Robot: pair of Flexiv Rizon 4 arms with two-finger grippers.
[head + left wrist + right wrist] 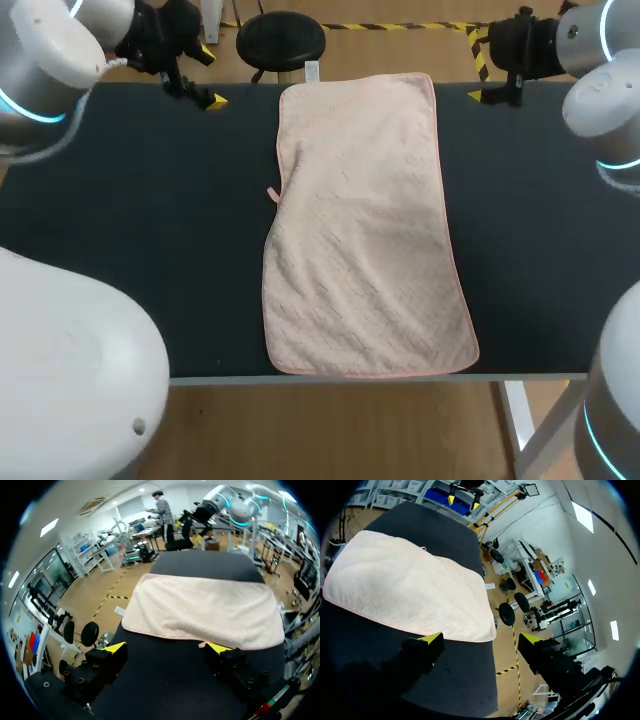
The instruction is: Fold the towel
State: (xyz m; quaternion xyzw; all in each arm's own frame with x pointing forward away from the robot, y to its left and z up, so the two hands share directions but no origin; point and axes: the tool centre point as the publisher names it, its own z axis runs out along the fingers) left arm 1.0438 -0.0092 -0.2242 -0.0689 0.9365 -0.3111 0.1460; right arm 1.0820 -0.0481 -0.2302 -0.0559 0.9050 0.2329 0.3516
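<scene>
Towel [365, 225] is laid flat and fully unfolded on the dark table [150, 230], long axis running from the far edge to the near edge, with a small loop tag [272, 193] sticking out of one long side. No fold is seen yet, so the task is judged to be at its very start.

Left gripper [167, 648] is held above the table with its jaws wide and nothing between them. The towel's long edge lies just ahead of its fingertips, apart from them. Right gripper [480, 639] is likewise wide and empty, and one towel corner lies just ahead of it, roughly between the lines of its two fingers (no contact seen).

Step in hand is judged to be the approach for a grasp. It would be done well if the two corners of one short edge were pinched, one per gripper, each taken right at the hem so only a single layer is caught. Both corners should then be lifted together and level, and carried over to the opposite short edge. Hems should be lined up before release, or a skewed, wrinkled fold is likely.
</scene>
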